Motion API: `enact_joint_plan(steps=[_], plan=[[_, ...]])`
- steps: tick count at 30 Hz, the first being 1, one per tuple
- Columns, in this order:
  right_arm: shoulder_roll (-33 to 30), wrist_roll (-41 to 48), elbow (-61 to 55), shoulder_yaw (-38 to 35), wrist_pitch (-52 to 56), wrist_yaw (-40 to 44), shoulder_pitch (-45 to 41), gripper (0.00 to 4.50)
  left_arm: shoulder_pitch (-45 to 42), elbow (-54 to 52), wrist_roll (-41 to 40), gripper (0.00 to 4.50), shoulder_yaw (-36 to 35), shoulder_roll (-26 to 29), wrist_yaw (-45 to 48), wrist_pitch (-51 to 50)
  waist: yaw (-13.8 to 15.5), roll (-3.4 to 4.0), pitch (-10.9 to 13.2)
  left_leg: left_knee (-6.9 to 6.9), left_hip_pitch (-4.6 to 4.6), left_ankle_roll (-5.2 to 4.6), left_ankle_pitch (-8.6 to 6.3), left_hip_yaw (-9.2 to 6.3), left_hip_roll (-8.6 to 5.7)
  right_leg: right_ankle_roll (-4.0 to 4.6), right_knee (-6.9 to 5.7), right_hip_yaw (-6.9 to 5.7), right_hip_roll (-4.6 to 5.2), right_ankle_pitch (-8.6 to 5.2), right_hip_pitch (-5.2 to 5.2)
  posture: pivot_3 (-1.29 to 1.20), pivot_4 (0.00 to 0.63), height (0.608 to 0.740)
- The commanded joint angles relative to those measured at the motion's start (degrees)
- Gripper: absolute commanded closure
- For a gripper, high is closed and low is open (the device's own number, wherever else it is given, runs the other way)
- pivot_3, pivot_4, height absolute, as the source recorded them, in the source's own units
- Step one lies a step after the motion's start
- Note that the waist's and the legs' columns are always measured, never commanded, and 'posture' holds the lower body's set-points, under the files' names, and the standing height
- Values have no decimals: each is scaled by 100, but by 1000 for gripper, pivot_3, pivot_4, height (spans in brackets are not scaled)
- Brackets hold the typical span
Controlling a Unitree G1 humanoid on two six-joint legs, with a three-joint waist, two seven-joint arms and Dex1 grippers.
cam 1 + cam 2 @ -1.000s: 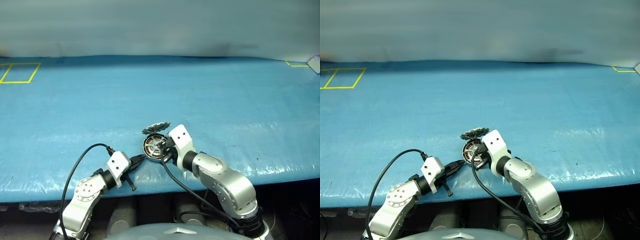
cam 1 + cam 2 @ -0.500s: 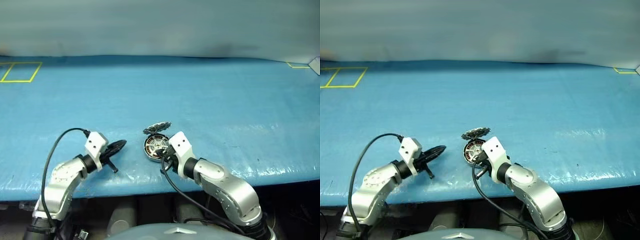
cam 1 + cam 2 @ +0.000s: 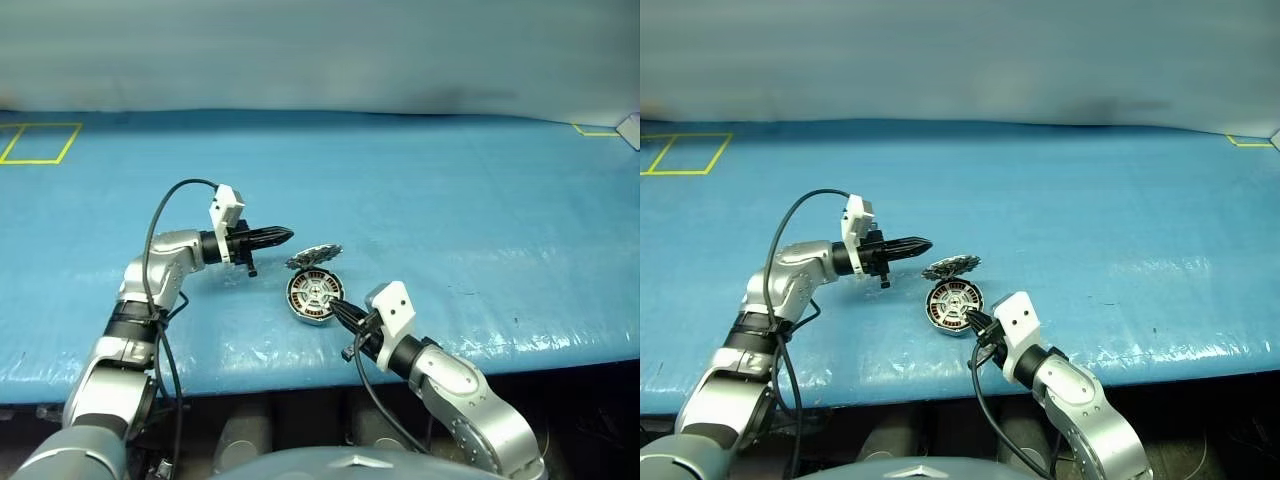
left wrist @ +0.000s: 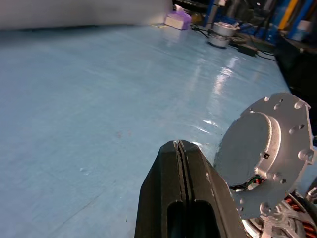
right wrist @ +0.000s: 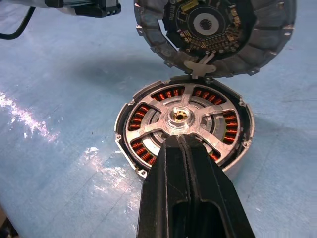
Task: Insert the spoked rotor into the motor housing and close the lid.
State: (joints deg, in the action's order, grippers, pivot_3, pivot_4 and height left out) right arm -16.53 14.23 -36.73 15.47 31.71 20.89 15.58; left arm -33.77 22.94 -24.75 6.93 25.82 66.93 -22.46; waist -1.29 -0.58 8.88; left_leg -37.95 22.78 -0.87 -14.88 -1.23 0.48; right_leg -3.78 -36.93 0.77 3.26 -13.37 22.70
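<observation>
The motor housing (image 3: 315,297) lies on the blue table near its front edge, and coppery windings show inside it. Seated in it is the spoked rotor (image 5: 182,116), its silvery spokes and hub facing up. The lid (image 3: 313,256) stands tilted open on the hinge at the housing's far rim, its underside (image 5: 213,29) facing the housing. My left gripper (image 3: 285,236) is shut and empty, pointing at the lid's smooth top (image 4: 262,158) from the left, a little short of it. My right gripper (image 3: 339,311) is shut and empty, its tip over the rotor's near side.
The blue table cover (image 3: 450,200) stretches wide on all sides of the housing. A yellow tape rectangle (image 3: 40,145) marks the far left and a tape corner (image 3: 590,128) the far right. The front edge runs just behind my right wrist.
My left arm has risen from the table's front edge and swung forward to beside the lid. My right gripper has drawn back towards the front edge.
</observation>
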Motion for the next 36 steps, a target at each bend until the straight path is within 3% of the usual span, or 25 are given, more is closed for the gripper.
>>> enact_joint_plan(steps=[1, 12, 16, 21, 28, 36], plan=[[132, -62, 23, -186, -668, -137, 368, 4489, -591, 659, 195, 4500, 207, -113, 624, 37, -9, -2, 1, 0, 2, 0, 0, 0, 1, 1, 0, 0, -1, -1, 1, 0, 150, 740], [302, -227, 479, -212, -1433, -320, 1180, 4489, -1829, 2201, 712, 4500, 376, -683, 1682, 321, 5, -6, 3, -4, 13, 0, 0, 1, 4, 1, -2, 2, -6, -5, 6, 0, 150, 740], [355, -306, 586, -252, -1416, -403, 1170, 4489, -1908, 2111, 693, 4500, 438, -785, 2194, 140, 7, -6, 3, -7, 14, 0, 0, 1, 3, 2, -1, 3, -5, -4, 6, 0, 150, 740], [377, -312, 643, -299, -1326, -480, 1149, 4489, -1530, 1189, 493, 4500, 514, -742, 2493, -349, 4, -5, 3, -4, 17, -1, 0, -7, 8, 4, -5, 4, -7, -5, 11, 0, 150, 740], [367, -375, 747, -350, -1225, -566, 1015, 4489, -263, -441, 39, 4500, 259, -937, 1540, -1127, 11, -3, 2, -8, 14, -1, -1, -10, 10, 4, -7, 14, -6, -5, 11, 0, 150, 740], [277, -387, 799, -363, -1096, -540, 850, 4489, 883, -678, 113, 4500, -132, -1271, -178, -881, 59, -2, 1, -17, 2, 1, 1, -10, 11, 5, -18, 14, -4, -4, 5, 0, 150, 740]])
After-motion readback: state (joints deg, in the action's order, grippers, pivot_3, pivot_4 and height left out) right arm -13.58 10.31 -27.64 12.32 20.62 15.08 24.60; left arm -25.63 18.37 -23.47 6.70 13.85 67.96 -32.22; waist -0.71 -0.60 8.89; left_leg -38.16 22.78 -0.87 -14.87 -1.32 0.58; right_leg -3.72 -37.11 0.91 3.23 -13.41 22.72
